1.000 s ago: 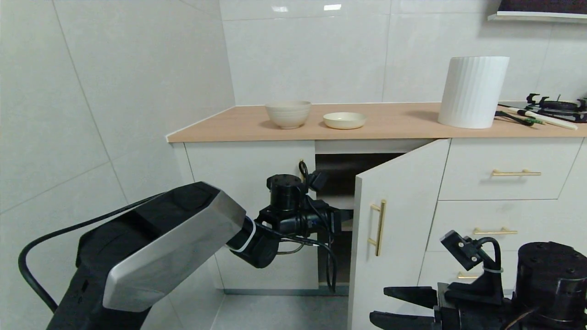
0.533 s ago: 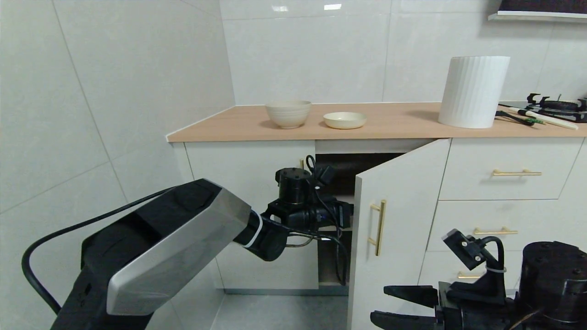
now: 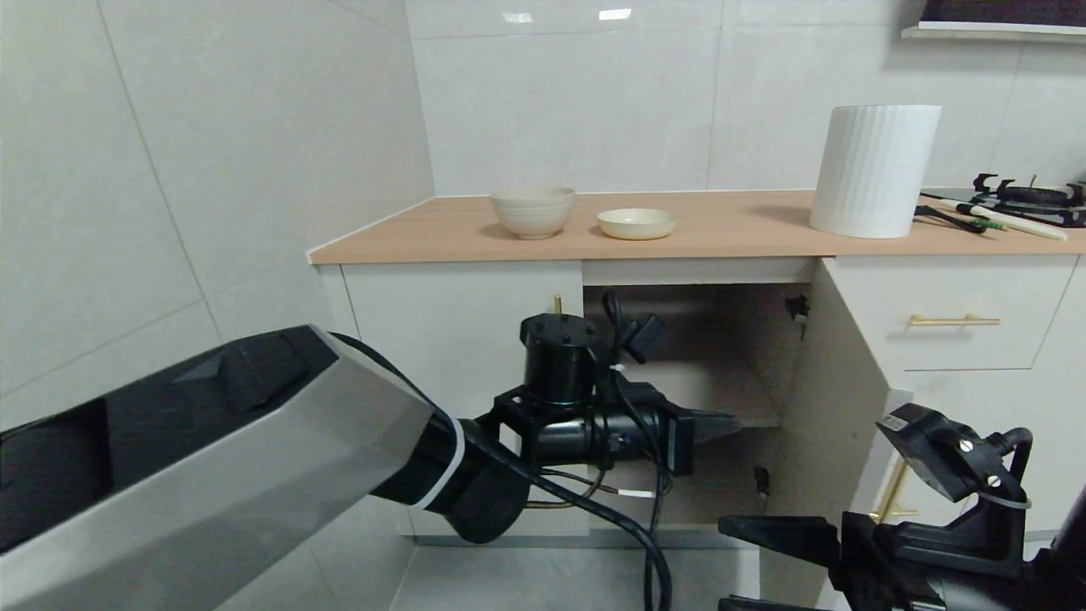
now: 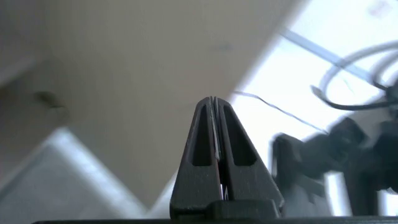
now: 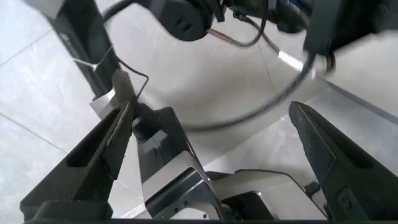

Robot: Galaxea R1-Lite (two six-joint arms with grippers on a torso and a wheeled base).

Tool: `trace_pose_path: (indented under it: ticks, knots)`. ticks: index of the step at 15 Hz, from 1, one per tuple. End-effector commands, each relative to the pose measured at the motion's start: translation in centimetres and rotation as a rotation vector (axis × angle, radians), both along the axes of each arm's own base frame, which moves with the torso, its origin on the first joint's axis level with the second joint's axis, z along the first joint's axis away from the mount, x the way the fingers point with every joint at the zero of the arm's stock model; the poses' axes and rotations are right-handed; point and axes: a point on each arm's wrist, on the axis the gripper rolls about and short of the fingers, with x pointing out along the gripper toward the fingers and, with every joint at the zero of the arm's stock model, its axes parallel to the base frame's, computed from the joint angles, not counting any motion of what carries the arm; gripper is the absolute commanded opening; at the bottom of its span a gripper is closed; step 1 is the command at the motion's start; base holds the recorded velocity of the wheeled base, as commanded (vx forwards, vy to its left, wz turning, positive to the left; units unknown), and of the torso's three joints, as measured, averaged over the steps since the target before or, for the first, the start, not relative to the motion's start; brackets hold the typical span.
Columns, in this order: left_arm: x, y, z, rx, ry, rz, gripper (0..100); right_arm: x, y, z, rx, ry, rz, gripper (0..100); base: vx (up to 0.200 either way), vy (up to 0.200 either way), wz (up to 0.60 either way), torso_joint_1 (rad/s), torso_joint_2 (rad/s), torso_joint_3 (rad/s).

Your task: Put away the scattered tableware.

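While the right gripper [image 3: 736, 564] sits nearest and low, fingers spread and empty, the left gripper [image 3: 719, 419], fingers pressed together on nothing, points into the open cabinet [image 3: 721, 365], judged ready to receive tableware. Beyond, the bowl [image 3: 533, 210] and shallow dish [image 3: 637, 222] rest on the countertop [image 3: 730, 229], above and well apart from both grippers.

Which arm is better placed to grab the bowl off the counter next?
Probably left. The left gripper sits at the open cabinet, higher and nearer the bowl, though it is shut. The right gripper is open but lower and farther right, by the cabinet door.
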Motion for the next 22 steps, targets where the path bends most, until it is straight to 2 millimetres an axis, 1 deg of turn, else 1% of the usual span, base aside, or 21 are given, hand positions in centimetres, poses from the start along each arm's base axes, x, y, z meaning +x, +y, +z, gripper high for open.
trace_pose_path:
  ticks: [1,2,4,5,7,8,9,10,12,13,14,15,16,17,18,20,21,22]
  knots:
    - [1.1,5.0,0.3,-0.005,-0.009,0.12,0,-0.1,0.0,0.1,0.004,-0.005,0.0,100,0.0,0.0,0.0,0.0,0.0,0.0]
    - [1.5,6.9,0.2,-0.008,-0.014,0.169,0,0.2,0.2,-0.2,-0.008,0.009,-0.001,100,0.0,0.0,0.0,0.0,0.0,0.0]
    - [1.1,10.8,1.0,0.002,-0.023,0.251,0,1.5,1.2,-1.7,-0.06,0.042,-0.01,100,0.0,0.0,0.0,0.0,0.0,0.0]
    - [0.6,13.4,2.0,0.002,-0.027,0.309,0,3.8,2.2,-2.6,-0.103,0.013,-0.068,100,0.0,0.0,0.0,0.0,0.0,0.0]
    - [-0.3,17.1,3.7,-0.005,-0.043,0.399,0,7.9,4.3,-4.4,-0.209,-0.1,-0.246,100,0.0,0.0,0.0,0.0,0.0,0.0]
    - [-1.0,18.7,4.7,-0.007,-0.05,0.444,0,9.7,5.4,-4.7,-0.228,-0.144,-0.329,100,0.0,0.0,0.0,0.0,0.0,0.0]
    - [-1.6,19.6,5.2,-0.005,-0.048,0.467,0,10.4,5.8,-4.5,-0.223,-0.159,-0.361,100,0.0,0.0,0.0,0.0,0.0,0.0]
    - [-2.8,21.6,6.5,0.004,-0.036,0.526,0,11.6,6.2,-3.3,-0.224,-0.185,-0.384,100,0.0,0.0,0.0,0.0,0.0,0.0]
    - [-4.7,23.5,8.4,0.025,-0.023,0.593,0,13.3,5.4,-0.1,-0.268,-0.214,-0.432,100,0.0,0.0,0.0,0.0,0.0,0.0]
    - [-5.6,24.3,9.1,0.047,-0.035,0.613,0,13.8,5.0,1.5,-0.289,-0.239,-0.457,100,0.0,0.0,0.0,0.0,0.0,0.0]
    - [-6.9,24.9,9.7,0.112,-0.063,0.655,0,14.4,4.7,3.4,-0.316,-0.247,-0.515,100,0.0,0.0,0.0,0.0,0.0,0.0]
    - [-7.6,25.3,9.9,0.186,-0.078,0.755,0,14.5,4.6,4.8,-0.349,-0.235,-0.589,100,0.0,0.0,0.0,0.0,0.0,0.0]
    - [-7.9,25.5,9.9,0.235,-0.081,0.86,0,14.7,4.7,5.6,-0.385,-0.22,-0.644,100,0.0,0.0,0.0,0.0,0.0,0.0]
    - [-8.1,25.6,10.0,0.247,-0.087,0.9,0,14.6,4.5,6.1,-0.411,-0.203,-0.666,100,0.0,0.0,0.0,0.0,0.0,0.0]
    - [-8.3,25.6,10.1,0.245,-0.091,0.898,0,14.2,4.5,6.4,-0.43,-0.189,-0.654,100,0.0,0.0,0.0,0.0,0.0,0.0]
    - [-8.4,25.6,10.4,0.239,-0.099,0.897,0,13.3,4.7,6.1,-0.467,-0.161,-0.633,100,0.0,0.0,0.0,0.0,0.0,0.0]
    - [-8.5,25.6,10.4,0.238,-0.1,0.897,100,12.8,4.5,6.6,-0.459,-0.169,-0.632,100,0.0,0.0,0.0,0.0,0.0,0.0]
    - [-8.4,25.6,10.5,0.233,-0.104,0.897,100,12.5,4.4,7.1,-0.445,-0.177,-0.635,100,0.0,0.0,0.0,0.0,0.0,0.0]
